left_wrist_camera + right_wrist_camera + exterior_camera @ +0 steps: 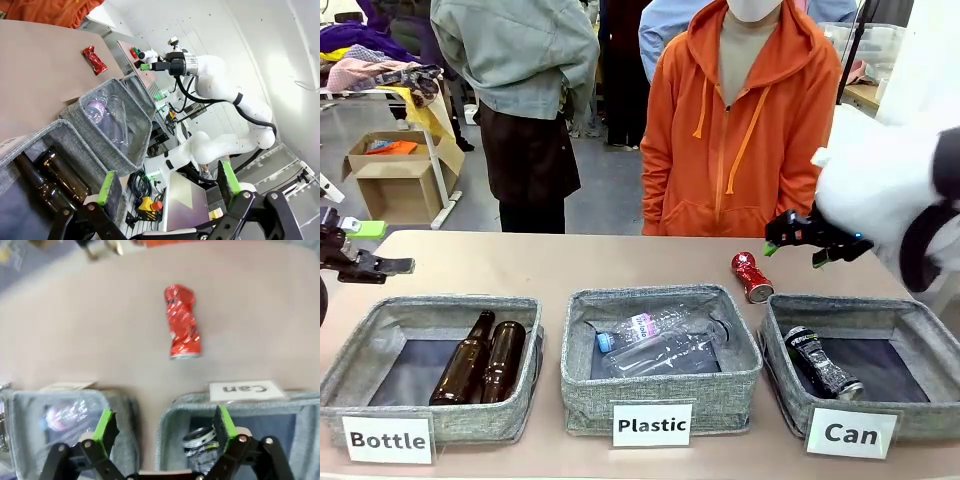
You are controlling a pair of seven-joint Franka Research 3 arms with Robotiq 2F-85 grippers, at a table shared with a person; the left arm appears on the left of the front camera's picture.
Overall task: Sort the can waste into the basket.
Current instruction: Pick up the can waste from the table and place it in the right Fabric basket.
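A shiny red dented can [751,277] lies on the tan table just behind the grey "Can" basket [910,310]. It also shows in the right wrist view as the red can [182,322], beyond the basket rim [190,402]. A black can [822,362] with white print lies on that basket's dark floor, and the same black can [202,442] sits below my right gripper. My right gripper [795,245] hovers open above the table, right of the red can, its fingers spread and empty [162,422]. My left gripper [372,248] is open at the far left [167,182].
The middle "Plastic" basket [582,310] holds clear plastic bottles [660,340]. The left "Bottle" basket [380,315] holds two brown glass bottles [480,360]. A person in an orange hoodie [740,130] stands at the far side. Bare table lies behind the baskets.
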